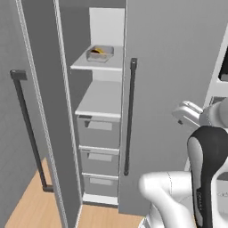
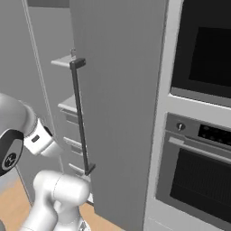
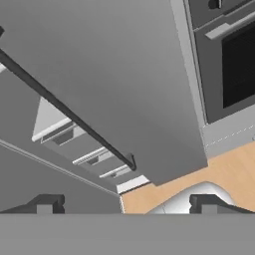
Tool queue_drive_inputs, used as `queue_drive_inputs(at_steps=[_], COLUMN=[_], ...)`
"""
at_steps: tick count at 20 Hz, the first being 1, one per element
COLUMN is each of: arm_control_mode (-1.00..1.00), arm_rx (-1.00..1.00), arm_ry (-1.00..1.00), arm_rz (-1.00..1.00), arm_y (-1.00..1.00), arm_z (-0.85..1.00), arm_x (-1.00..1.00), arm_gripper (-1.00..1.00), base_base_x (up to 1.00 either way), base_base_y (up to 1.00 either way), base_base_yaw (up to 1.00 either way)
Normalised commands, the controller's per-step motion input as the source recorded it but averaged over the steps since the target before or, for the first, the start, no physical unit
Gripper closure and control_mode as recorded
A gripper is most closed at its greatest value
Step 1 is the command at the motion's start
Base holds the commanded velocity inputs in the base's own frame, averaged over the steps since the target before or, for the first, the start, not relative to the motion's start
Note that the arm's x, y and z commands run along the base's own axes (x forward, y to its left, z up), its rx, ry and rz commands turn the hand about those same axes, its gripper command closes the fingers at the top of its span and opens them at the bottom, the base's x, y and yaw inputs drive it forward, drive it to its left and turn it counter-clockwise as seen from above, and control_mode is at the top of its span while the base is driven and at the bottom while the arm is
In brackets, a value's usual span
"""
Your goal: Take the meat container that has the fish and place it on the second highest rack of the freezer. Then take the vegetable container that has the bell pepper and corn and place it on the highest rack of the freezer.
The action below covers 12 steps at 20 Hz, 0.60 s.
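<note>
The claw (image 3: 127,204) hangs wide open and empty, facing the freezer (image 1: 169,67) door. One container (image 1: 99,54) already sits on a freezer shelf (image 1: 95,65); best to swing away wide, clearing the long handle (image 1: 129,116).

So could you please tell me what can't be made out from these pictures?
- Container on the highest rack, left base view: too small to tell its contents beyond something yellow.
- Freezer interior, right base view: its open door hides all but the shelf edges.
- Freezer top, left base view: cut off by the frame's upper edge.
- End effector, hand view: open, nothing between the tips.
</note>
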Motion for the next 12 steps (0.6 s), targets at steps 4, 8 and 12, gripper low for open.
queue_drive_inputs(at_steps=[4, 8, 12], arm_control_mode=[1.0, 1.0, 1.0], arm_rx=[0.0, 0.0, 0.0], arm_ry=[0.0, 0.0, 0.0], arm_rz=[0.0, 0.0, 0.0], arm_y=[0.0, 0.0, 0.0], arm_z=[0.0, 0.0, 0.0], arm_x=[0.0, 0.0, 0.0], arm_gripper=[-1.0, -1.0, -1.0], base_base_x=[-0.03, -0.14, -0.31], base_base_y=[-1.0, -1.0, -1.0], base_base_yaw=[-0.02, -0.08, -0.18])
